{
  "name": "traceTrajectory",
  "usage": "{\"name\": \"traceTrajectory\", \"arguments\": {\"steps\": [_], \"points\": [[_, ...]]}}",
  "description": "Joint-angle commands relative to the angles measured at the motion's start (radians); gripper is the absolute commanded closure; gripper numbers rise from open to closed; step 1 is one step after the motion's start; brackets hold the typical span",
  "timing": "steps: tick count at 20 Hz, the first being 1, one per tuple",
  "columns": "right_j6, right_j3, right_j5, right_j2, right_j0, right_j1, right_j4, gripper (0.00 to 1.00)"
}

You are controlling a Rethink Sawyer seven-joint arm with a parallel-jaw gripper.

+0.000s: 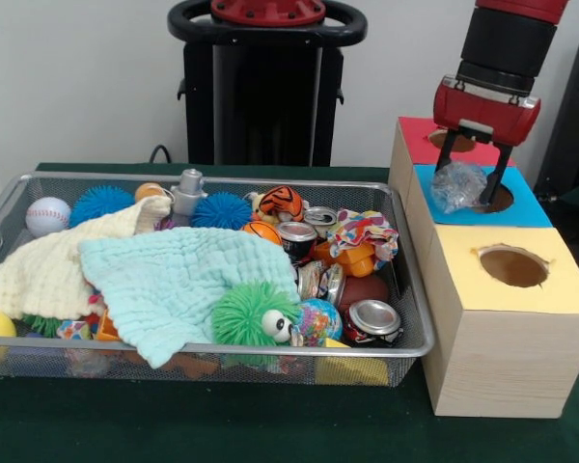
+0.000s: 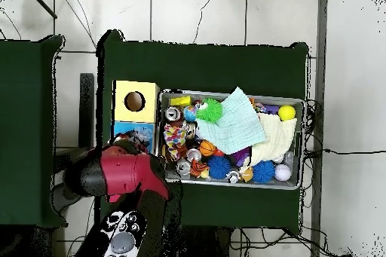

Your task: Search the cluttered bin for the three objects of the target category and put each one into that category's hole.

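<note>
The gripper (image 1: 474,180) is hanging over the blue box (image 1: 531,208), its two dark fingers (image 1: 447,154) open around a crumpled clear plastic wad (image 1: 458,186) right at the left rim of the blue hole (image 1: 495,199). The wad is sitting half over the hole, touching the box top or just above it; cannot tell which. The red box (image 1: 420,136) is standing behind the blue one and the yellow box (image 1: 536,285), hole open, in front. The wire bin (image 1: 405,347) is lying to the left of the boxes, still full: a mint cloth (image 1: 164,285) is draping over a cream cloth (image 1: 48,270), a green fuzzy toy (image 1: 253,313) is resting at the front edge, and cans (image 1: 372,320) are lying at the right end. A baseball (image 1: 46,214) and blue spiky balls (image 1: 220,209) are sitting along the back wall. In the overhead view the arm (image 2: 124,175) is covering the blue and red boxes, with only the yellow box (image 2: 136,101) fully showing beside the bin (image 2: 295,186).
</note>
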Motion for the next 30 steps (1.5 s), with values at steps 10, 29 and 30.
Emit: {"name": "traceTrajectory", "arguments": {"steps": [10, 29, 30], "points": [[0.209, 0.184, 0.002, 0.040, 0.024, -0.030, 0.078, 0.00], [0.228, 0.217, -0.115, 0.072, 0.068, 0.031, 0.203, 0.00], [0.224, 0.216, -0.113, 0.077, 0.066, 0.030, 0.207, 0.00]]}}
